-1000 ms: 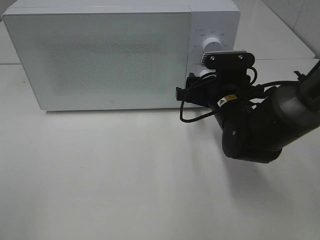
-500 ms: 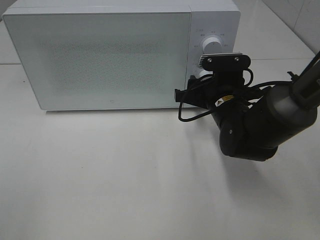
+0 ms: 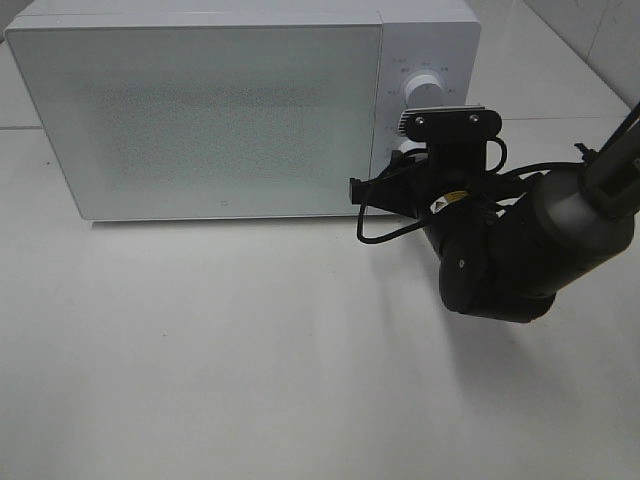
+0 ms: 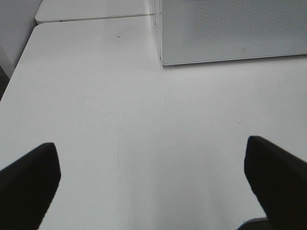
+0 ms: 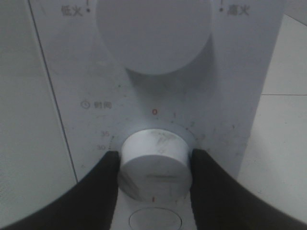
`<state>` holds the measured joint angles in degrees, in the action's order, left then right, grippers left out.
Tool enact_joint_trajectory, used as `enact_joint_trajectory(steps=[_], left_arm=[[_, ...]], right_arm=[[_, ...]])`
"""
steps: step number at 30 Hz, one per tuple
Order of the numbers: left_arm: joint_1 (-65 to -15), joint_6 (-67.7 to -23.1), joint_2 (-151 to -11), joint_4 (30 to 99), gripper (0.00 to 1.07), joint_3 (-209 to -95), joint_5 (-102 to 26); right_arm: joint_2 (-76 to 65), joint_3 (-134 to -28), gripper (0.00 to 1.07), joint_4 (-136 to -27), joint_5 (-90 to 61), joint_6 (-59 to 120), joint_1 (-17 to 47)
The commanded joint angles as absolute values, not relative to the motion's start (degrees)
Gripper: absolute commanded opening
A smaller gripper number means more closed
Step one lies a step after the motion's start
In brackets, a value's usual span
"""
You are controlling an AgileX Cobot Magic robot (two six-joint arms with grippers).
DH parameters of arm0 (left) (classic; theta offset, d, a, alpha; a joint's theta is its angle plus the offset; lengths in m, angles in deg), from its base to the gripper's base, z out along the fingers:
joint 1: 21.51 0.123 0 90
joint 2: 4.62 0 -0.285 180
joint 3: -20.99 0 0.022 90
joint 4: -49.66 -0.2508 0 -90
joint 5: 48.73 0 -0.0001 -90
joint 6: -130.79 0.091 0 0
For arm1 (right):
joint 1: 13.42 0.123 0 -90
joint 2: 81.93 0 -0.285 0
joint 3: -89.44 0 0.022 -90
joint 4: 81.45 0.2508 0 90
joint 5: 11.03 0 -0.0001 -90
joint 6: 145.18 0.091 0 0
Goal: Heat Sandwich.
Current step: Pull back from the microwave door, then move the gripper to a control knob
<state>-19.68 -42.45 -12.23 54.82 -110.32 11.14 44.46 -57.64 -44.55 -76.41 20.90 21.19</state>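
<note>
1. Over the last second the right gripper (image 5: 152,168) has drawn its jaws in; the right wrist view now shows both black fingers (image 5: 103,177) pressed against the sides of the timer knob (image 5: 153,152), so it is clamped on that knob
2. In the high view the right arm has also eased slightly toward the control panel of the microwave (image 3: 230,120) and now looks settled there
3. My reading: the grip is made and the knob is ready to be turned off its zero mark to start the heating
4. The sandwich shows in no view; the door (image 3: 200,110) is closed and frosted, so it is probably inside, but I cannot confirm that
5. The left gripper (image 4: 153,184) is spread wide and holds nothing, hanging over bare table (image 3: 250,350) well apart from the microwave's front corner
6. Room is tight around the knob: the power knob (image 5: 153,28) sits near it on one side and a round button (image 5: 153,221) just beside it on the other, so the fingers should turn in place without sliding
7. A loose cable (image 3: 385,235) loops under the right wrist, just beside the microwave's lower front edge, and could drag there
8. The table in front of the door lies open, with the right arm's bulk off to the panel side
</note>
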Motion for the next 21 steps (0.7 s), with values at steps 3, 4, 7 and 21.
enact_joint_trajectory(steps=[3,4,7,21], left_arm=[[-19.5,-42.9,-10.7,55.0,0.99,-110.2,10.7],[-19.5,-42.9,-10.7,55.0,0.99,-110.2,10.7],[-19.5,-42.9,-10.7,55.0,0.99,-110.2,10.7],[-19.5,-42.9,-10.7,55.0,0.99,-110.2,10.7]], right_arm=[[44.2,-58.1,0.10,-45.0,-78.0,21.1,21.1],[44.2,-58.1,0.10,-45.0,-78.0,21.1,21.1],[44.2,-58.1,0.10,-45.1,-78.0,21.1,21.1],[44.2,-58.1,0.11,-50.3,-80.6,40.7,21.1]])
